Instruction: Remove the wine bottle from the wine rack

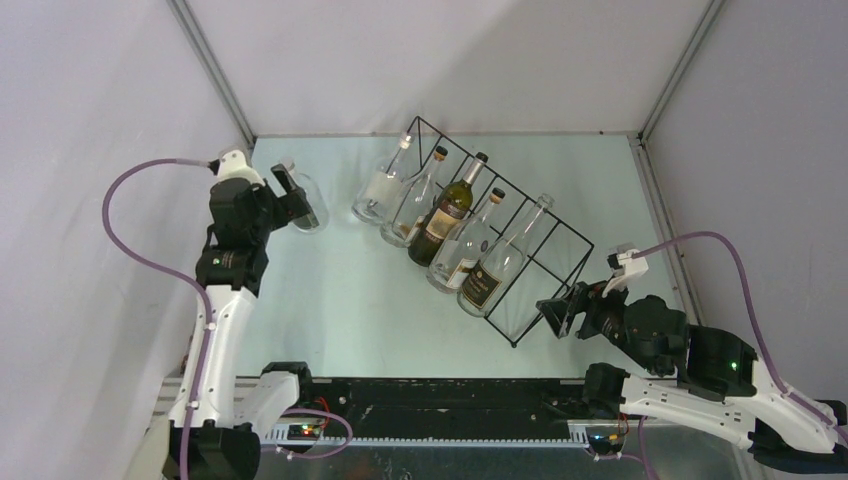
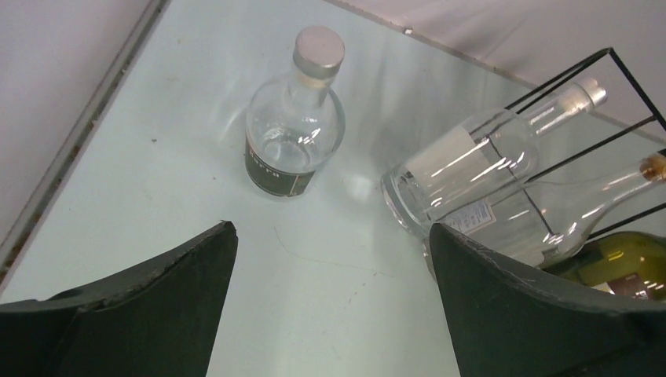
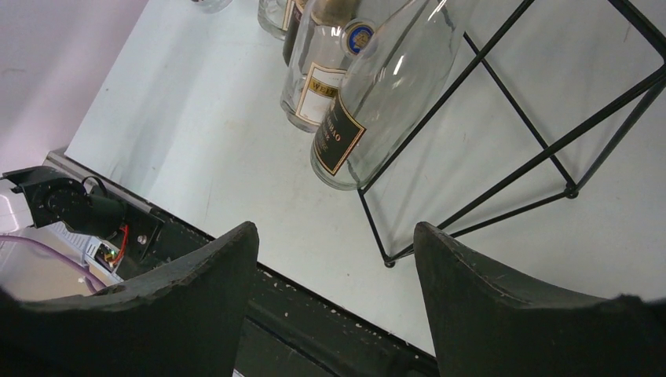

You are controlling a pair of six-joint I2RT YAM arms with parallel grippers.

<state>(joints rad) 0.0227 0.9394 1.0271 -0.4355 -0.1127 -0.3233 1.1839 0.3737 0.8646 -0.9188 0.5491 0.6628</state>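
Left gripper [image 2: 331, 236] wide open, empty; the wine bottle [image 2: 294, 133] stands on the surface [image 2: 157, 165] just ahead, apart. Right gripper [image 3: 336, 232] likewise open and empty before the wine rack [image 3: 572, 191], whose bottles [image 3: 393, 86] are cropped at the top.
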